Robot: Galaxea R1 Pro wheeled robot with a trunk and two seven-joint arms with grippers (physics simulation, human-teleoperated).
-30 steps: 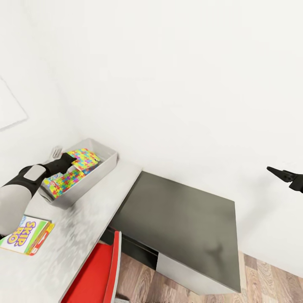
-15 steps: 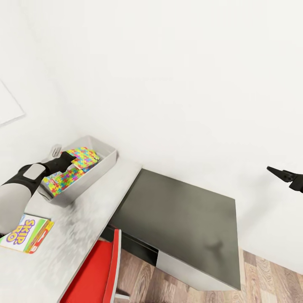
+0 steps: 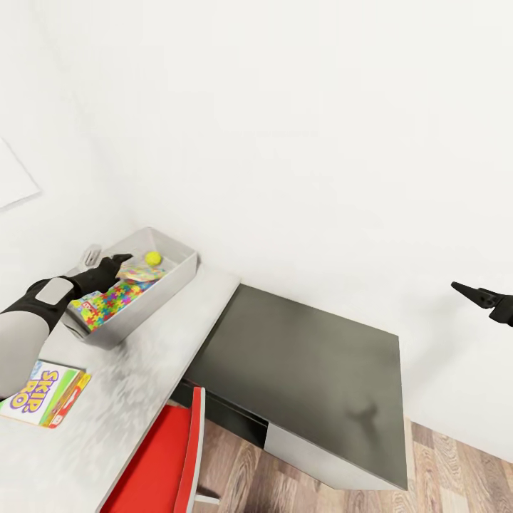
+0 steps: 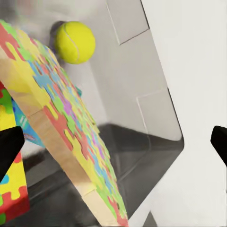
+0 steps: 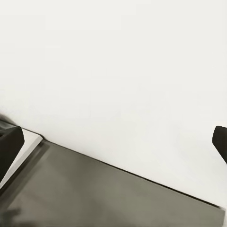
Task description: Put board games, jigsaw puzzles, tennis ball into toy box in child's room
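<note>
1. Your left gripper (image 3: pixel 120 262) is over the toy box (image 3: pixel 182 269) with its fingers apart, holding nothing.
2. Your right gripper (image 3: pixel 476 292) hangs beside the wall, fingers also spread.
3. Both jigsaw puzzles (image 3: pixel 110 297) and the tennis ball (image 3: pixel 152 258) lie inside the toy box.
4. The "SKIP BO" board game (image 3: pixel 43 395) lies on the table (image 3: pixel 128 399).

Yellow-green tennis ball (image 3: pixel 152 258) & multicolour jigsaw puzzles (image 3: pixel 112 298) in lt-grey toy box (image 3: pixel 179 273); white/green/red SKIP BO game (image 3: pixel 41 394); red chair (image 3: pixel 165 463); dk-grey desk corner (image 3: pixel 306 370).

The left gripper (image 3: pixel 121 261) has let go; the jigsaw puzzle (image 3: pixel 137 272) dropped, uncovering the tennis ball (image 3: pixel 152 258).
</note>
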